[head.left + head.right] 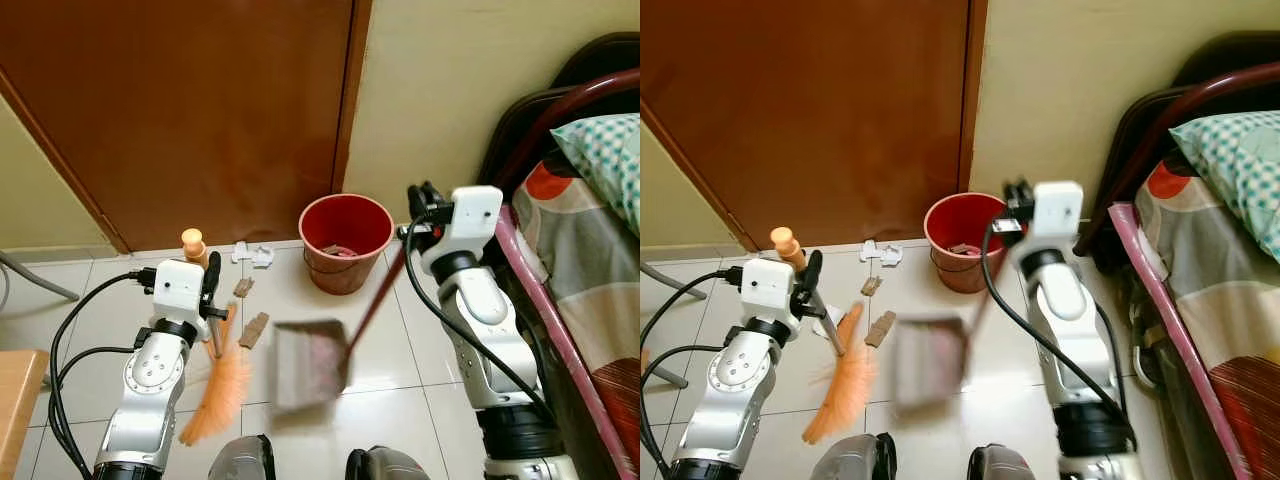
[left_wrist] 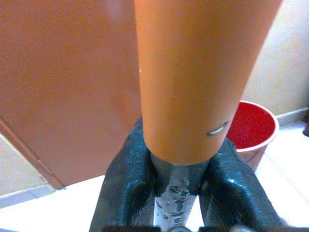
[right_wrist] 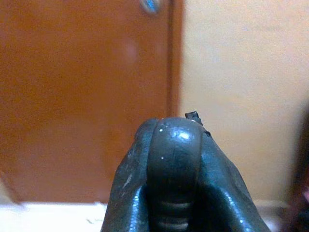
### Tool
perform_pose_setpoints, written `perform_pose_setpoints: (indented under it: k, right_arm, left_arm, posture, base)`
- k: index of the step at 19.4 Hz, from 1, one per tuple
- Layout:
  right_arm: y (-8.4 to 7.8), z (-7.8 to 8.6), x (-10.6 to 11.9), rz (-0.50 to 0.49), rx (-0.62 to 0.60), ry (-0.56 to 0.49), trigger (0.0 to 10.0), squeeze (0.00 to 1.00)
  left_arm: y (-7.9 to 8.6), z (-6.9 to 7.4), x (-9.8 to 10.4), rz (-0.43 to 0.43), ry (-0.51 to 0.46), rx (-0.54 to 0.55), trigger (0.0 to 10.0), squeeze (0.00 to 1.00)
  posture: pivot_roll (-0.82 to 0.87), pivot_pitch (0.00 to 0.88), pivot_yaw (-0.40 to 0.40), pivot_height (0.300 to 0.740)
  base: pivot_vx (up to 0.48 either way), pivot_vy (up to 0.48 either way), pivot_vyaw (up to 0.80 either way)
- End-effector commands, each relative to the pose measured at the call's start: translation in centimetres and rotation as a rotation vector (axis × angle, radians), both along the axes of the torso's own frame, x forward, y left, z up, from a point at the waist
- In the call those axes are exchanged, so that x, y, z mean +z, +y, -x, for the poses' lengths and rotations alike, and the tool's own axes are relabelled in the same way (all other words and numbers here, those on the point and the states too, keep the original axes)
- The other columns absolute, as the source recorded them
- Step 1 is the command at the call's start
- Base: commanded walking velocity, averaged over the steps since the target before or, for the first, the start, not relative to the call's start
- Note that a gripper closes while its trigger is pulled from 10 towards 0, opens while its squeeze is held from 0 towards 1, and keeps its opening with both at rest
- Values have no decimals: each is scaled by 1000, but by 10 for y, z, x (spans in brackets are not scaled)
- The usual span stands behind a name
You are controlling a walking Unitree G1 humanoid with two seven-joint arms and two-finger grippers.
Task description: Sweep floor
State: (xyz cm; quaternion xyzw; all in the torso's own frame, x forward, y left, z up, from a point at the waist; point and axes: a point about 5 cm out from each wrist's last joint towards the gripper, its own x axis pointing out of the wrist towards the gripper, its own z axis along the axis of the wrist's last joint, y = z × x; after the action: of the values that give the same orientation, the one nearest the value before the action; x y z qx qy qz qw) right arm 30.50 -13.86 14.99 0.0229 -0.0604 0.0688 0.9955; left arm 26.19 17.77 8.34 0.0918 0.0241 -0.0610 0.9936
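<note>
Tiled floor (image 1: 400, 350) by door: left gripper (image 1: 212, 285) clamps broom (image 1: 215, 385), right gripper (image 1: 420, 205) clamps dustpan (image 1: 308, 365), litter still on the tiles.

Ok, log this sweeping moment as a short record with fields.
left pincer: shut on the broom handle
broom head: orange bristles down on the tiled floor
right pincer: shut on the dustpan handle
dustpan: blurred, low over the tiles, beside the broom head
bucket: red, by the door, scraps inside
litter: cardboard bits and white scraps on the tiles
</note>
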Motion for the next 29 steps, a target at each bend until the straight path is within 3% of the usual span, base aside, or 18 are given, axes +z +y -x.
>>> perform_pose_setpoints:
  k: [1, 4, 6, 7, 10, 14, 17, 22, 25, 29]
  right_arm:
    - [-12, 0, -1, 16, -65, -9, 10000, 0]
    - [-34, 1, -26, 68, -170, 74, 10000, 0]
    - [-54, -1, -49, 100, -276, 160, 10000, 0]
    - [-56, -2, -52, 102, -297, 170, 10000, 0]
    - [-52, -17, -53, 168, -360, 186, 10000, 0]
    - [-40, -30, -56, 232, -415, 203, 10000, 0]
    - [-28, -36, -59, 260, -410, 215, 10000, 0]
    - [19, -47, -62, 259, -278, 233, 10000, 0]
    - [36, -48, -63, 244, -209, 232, 10000, 0]
    - [34, -45, -71, 233, -179, 254, 10000, 0]
  left_arm:
    - [-7, 4, 0, 3, 10, -57, 10000, 0]
    - [-23, 7, 1, 17, 16, -167, 10000, 0]
    - [-42, 16, 0, 65, 48, -333, 10000, 0]
    - [-46, 18, 1, 79, 56, -366, 10000, 0]
    - [-64, 22, 7, 137, 91, -513, 10000, 0]
    - [-70, 23, 22, 251, 106, -570, 10000, 0]
    - [-70, 23, 29, 344, 121, -561, 10000, 0]
    - [-64, 7, 54, 520, 49, -457, 10000, 0]
    - [-39, -8, 67, 629, -30, -283, 10000, 0]
    - [1, -19, 74, 548, -94, -130, 10000, 0]
  posture:
    - [47, 105, -31, 740]
    - [46, 111, -31, 740]
    - [48, 116, -30, 740]
    - [49, 118, -29, 740]
    - [54, 127, -31, 740]
    - [61, 163, -36, 740]
    - [63, 170, -46, 740]
    - [76, 166, -60, 740]
    - [78, 163, -69, 740]
    - [78, 159, -73, 740]
  base:
    - [0, 0, 0]
    - [0, 0, 0]
    - [0, 0, 0]
    - [0, 0, 0]
    - [0, 0, 0]
    - [0, 0, 0]
    - [0, 0, 0]
    - [0, 0, 0]
    - [0, 0, 0]
    - [0, 0, 0]
